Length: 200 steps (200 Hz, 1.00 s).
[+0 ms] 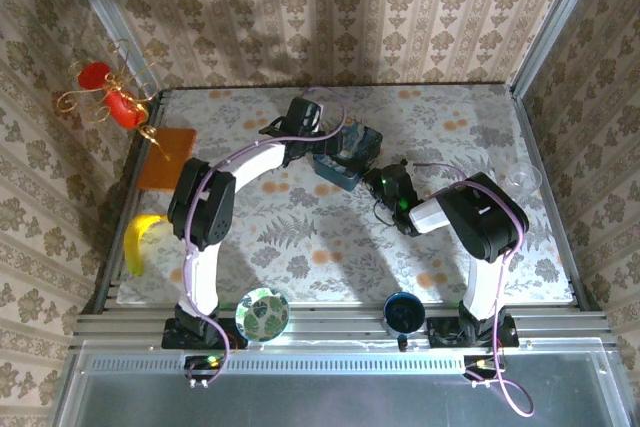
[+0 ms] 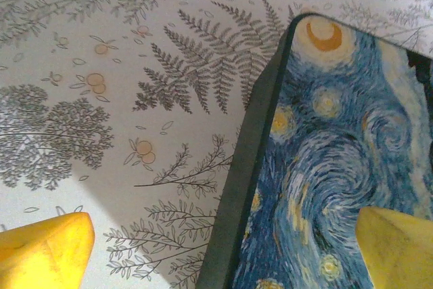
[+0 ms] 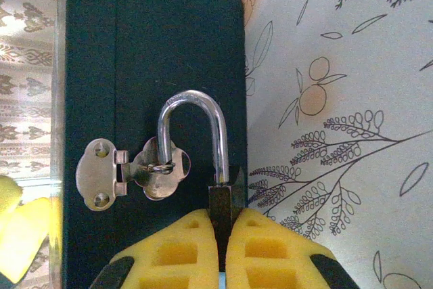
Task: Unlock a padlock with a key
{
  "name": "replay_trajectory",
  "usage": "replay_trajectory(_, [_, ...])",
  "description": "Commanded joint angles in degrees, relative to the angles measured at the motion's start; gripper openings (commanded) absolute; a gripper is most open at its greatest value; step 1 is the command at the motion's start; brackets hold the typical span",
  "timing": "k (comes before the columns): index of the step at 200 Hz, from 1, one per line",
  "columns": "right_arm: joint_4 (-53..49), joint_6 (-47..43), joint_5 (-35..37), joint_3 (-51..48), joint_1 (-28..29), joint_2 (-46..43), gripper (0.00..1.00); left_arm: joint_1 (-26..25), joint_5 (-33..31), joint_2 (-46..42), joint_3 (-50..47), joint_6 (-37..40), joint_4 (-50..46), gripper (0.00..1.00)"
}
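two arms bend over the fern-printed tablecloth (image 1: 300, 237) toward a blue starry-night tin (image 1: 345, 169) near the middle of the table. the right gripper (image 3: 223, 220) is clamped tight on the padlock (image 3: 218, 143): its yellow fingers (image 3: 186, 231) pinch the small dark body at their tips, and the silver shackle rises from it in a loop. one leg of the shackle runs down into the pinched body. the other passes through the little ring of the metal hasp (image 3: 132, 170) on the tin's dark wall, and where that leg ends cannot be told. a small dark point stands up just beside the body, too small to tell whether it is the key. from overhead, this gripper sits at the tin's right side.

the left gripper (image 2: 216, 255) is spread wide and holds nothing. one yellow fingertip (image 2: 44, 248) hangs over the tablecloth and the other over the painted lid, with the tin's edge between them.

at the left edge lie a banana (image 1: 140, 239), an orange square (image 1: 166, 157) and a red-and-gold ornament (image 1: 110, 95). by the front rail sit a patterned bowl (image 1: 263, 313) and a dark blue cup (image 1: 403, 311). a clear cup (image 1: 522, 179) stands at the right edge.
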Motion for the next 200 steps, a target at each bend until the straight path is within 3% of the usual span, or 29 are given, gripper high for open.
replay_trajectory(1, [-0.4,-1.2,2.0,1.5,-0.5,-1.8,0.00,-0.3,2.9,1.6,2.4,2.5,2.5,1.00])
replay_trajectory(59, [0.6,-0.9,1.5,1.2,-2.4,-1.4,0.00,0.1,3.8,4.3,0.7,2.2,0.5,1.00])
replay_trajectory(121, [-0.6,-1.4,-0.5,6.4,-4.0,1.4,0.00,0.3,5.0,5.7,-3.3,0.1,0.8,0.90])
replay_trajectory(174, [-3.6,-2.8,-2.8,13.4,-5.8,5.8,0.00,0.3,5.3,5.8,-4.4,1.1,1.5,0.71])
replay_trajectory(200, [-3.3,-3.2,-4.5,16.2,-6.2,8.3,0.00,0.4,7.0,6.0,-5.1,1.4,2.2,0.53])
